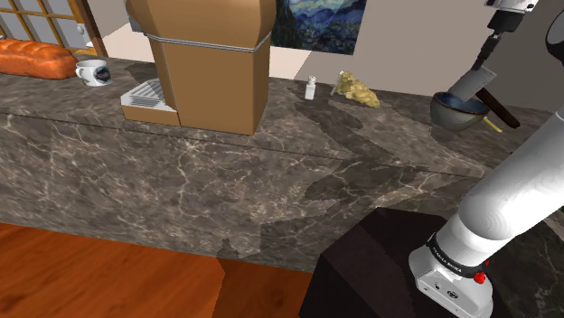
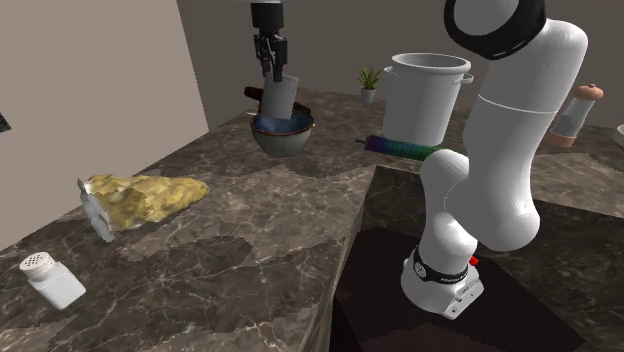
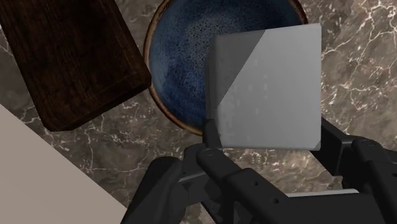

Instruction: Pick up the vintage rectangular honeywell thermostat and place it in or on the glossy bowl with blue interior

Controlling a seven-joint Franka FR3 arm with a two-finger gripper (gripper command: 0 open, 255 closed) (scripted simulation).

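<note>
The thermostat [image 3: 267,86] is a plain grey rectangular slab, clasped at its lower edge between my gripper's [image 3: 270,137] two black fingers. It hangs over one side of the glossy bowl with the speckled blue inside [image 3: 181,63]. In the shoulder view the gripper [image 1: 488,56] holds the thermostat [image 1: 472,84] just above the bowl [image 1: 456,112] at the counter's far right. In the second exterior view the thermostat [image 2: 281,97] hangs below the gripper [image 2: 273,72], its lower edge at the rim of the bowl [image 2: 282,131].
A dark wooden board [image 3: 70,57] lies right beside the bowl. A large brown appliance [image 1: 208,63], a white shaker [image 1: 310,88] and a crumpled yellow bag [image 1: 356,89] stand on the marble counter. A white pot [image 2: 428,95] and a dark roll [image 2: 400,148] stand near the bowl.
</note>
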